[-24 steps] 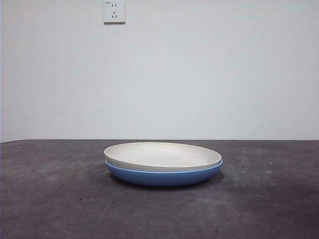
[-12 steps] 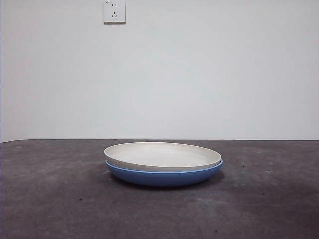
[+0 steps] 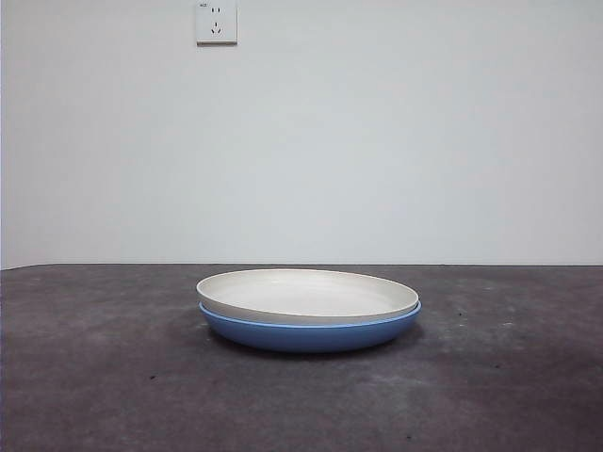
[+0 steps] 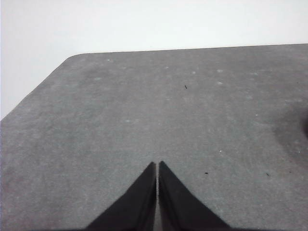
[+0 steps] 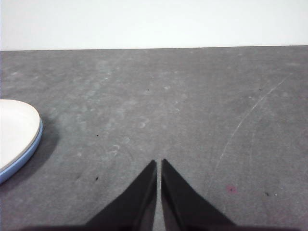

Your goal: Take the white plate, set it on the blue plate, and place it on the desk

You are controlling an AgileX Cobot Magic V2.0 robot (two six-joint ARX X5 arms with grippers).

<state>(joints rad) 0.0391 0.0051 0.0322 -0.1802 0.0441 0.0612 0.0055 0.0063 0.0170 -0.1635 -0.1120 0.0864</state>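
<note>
The white plate [image 3: 306, 293] lies nested on the blue plate [image 3: 311, 333] in the middle of the desk [image 3: 94, 377] in the front view. Neither arm shows in the front view. In the right wrist view the two plates show at the side edge, the white plate [image 5: 14, 130] over the blue plate [image 5: 26, 154]. My right gripper [image 5: 159, 163] is shut and empty above bare desk, apart from the plates. My left gripper [image 4: 157, 165] is shut and empty above bare desk [image 4: 144, 106]; no plate shows in its view.
A white wall socket [image 3: 216, 22] is on the wall behind the desk. The desk's far edge and a rounded corner [image 4: 72, 57] show in the left wrist view.
</note>
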